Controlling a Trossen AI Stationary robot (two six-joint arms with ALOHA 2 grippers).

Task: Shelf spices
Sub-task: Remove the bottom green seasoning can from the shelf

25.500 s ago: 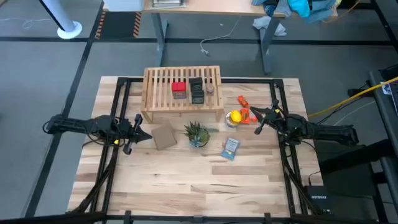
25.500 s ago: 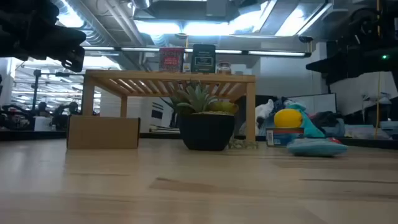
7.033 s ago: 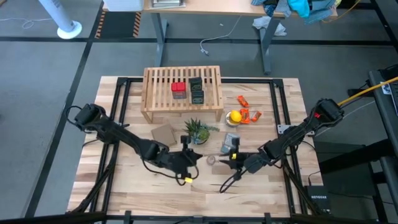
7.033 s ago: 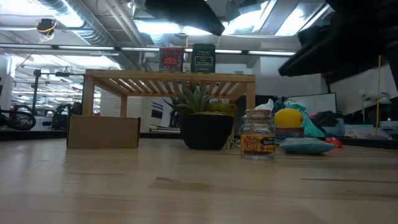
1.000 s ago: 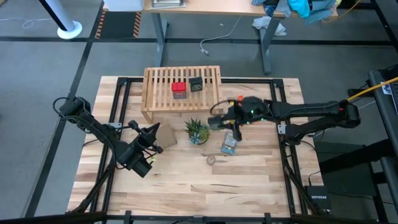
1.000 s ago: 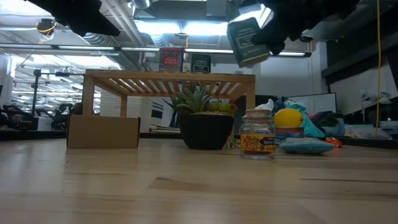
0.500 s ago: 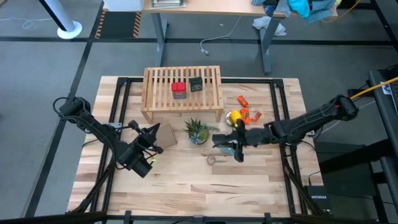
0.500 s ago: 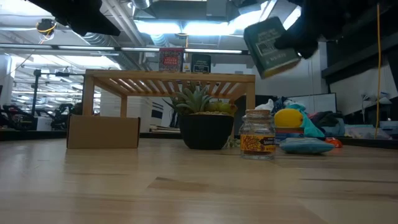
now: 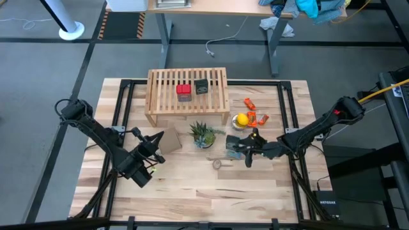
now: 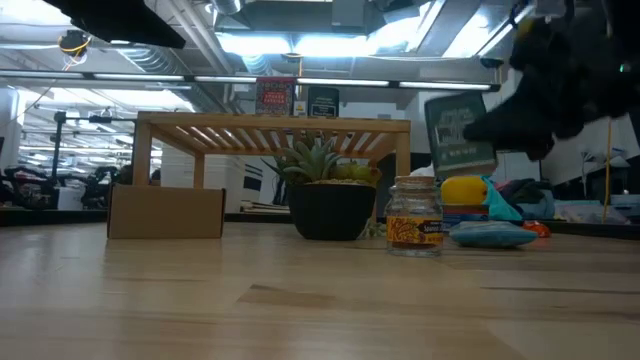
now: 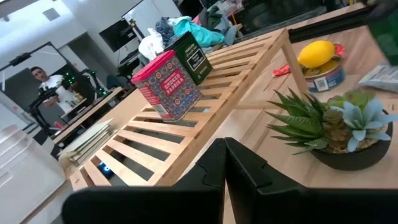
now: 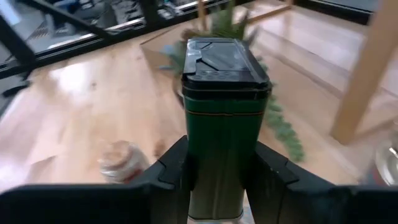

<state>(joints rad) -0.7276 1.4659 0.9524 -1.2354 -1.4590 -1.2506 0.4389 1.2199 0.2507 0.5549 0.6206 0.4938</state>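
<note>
High view: right gripper (image 9: 238, 148) over the table in front of the shelf (image 9: 188, 96), above the blue packet, clamped on a dark tin. Red tin (image 9: 184, 92) and another dark tin (image 9: 202, 86) on the shelf. Small jar (image 9: 217, 164) on the table. Left gripper (image 9: 155, 142) beside the cardboard square (image 9: 170, 139).

Low view: held dark tin (image 10: 459, 136) airborne, tilted, above the jar (image 10: 414, 217).

Left wrist view: left fingers (image 11: 214, 168) pressed together, empty.

Right wrist view: fingers (image 12: 173, 163) gripping the dark tin (image 12: 222, 118).

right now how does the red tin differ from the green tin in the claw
The red tin stands on the shelf; the green tin is held off the table in the right claw, near the plant. The red tin is red with a patterned label and stands free; the green tin is dark green with a black lid, clamped between the fingers. Both are small boxy spice tins.
</note>
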